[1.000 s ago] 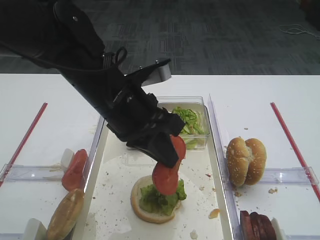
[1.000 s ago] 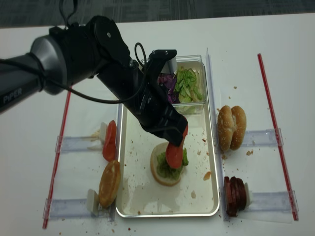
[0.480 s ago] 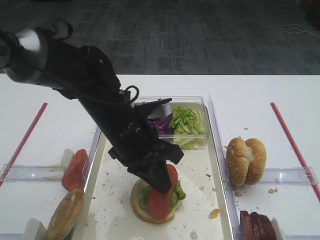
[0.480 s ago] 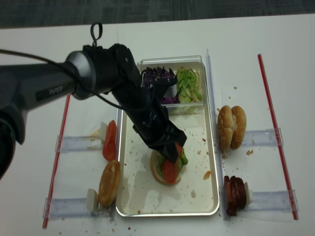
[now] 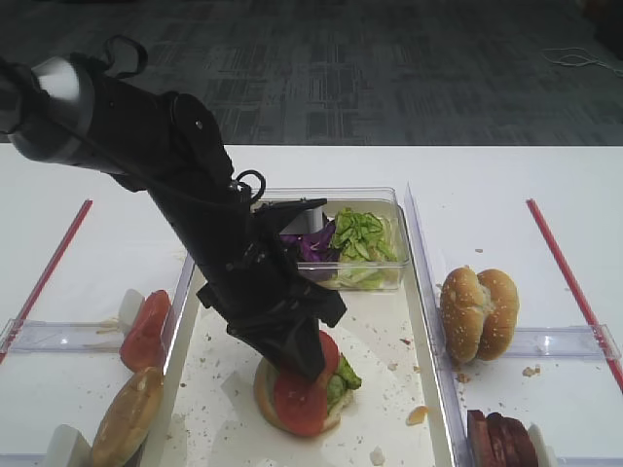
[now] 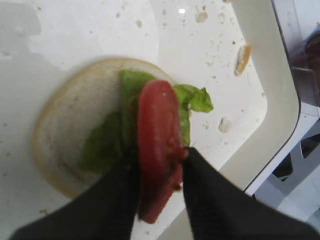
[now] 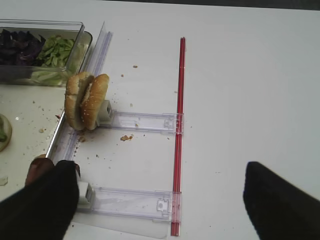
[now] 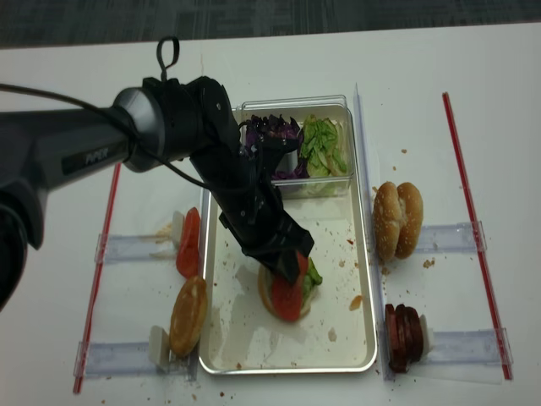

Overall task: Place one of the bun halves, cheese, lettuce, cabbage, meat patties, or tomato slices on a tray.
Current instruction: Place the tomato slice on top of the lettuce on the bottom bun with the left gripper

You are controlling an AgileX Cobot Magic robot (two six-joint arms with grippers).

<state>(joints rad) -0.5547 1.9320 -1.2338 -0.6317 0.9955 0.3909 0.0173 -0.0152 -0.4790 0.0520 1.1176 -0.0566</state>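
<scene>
Two black fingers (image 6: 120, 200) of the left gripper (image 6: 157, 192) sit on each side of a tomato slice (image 6: 159, 145). They look a little apart, and I cannot tell if they are squeezing it or letting go. The slice lies over the lettuce (image 6: 112, 145), which lies on a bun half (image 6: 65, 135) in the tray (image 5: 409, 321).

Far left on the table (image 8: 51, 211), more tomato slices (image 8: 188, 243) stand in a clear holder (image 8: 127, 248). Below them a bun half (image 8: 188, 315) leans on its side.

In the middle, a clear box (image 8: 335, 103) sits at the far end of the tray. It has purple cabbage (image 8: 275, 139) on the left and green lettuce (image 8: 321, 145) on the right.

On the right, two bun halves (image 8: 394, 219) stand together on edge. Near them the meat patties (image 8: 402, 334) stand in a row.

The right gripper (image 7: 165, 195) shows only two dark finger shapes at the bottom of its own view, wide apart, with nothing between them.
</scene>
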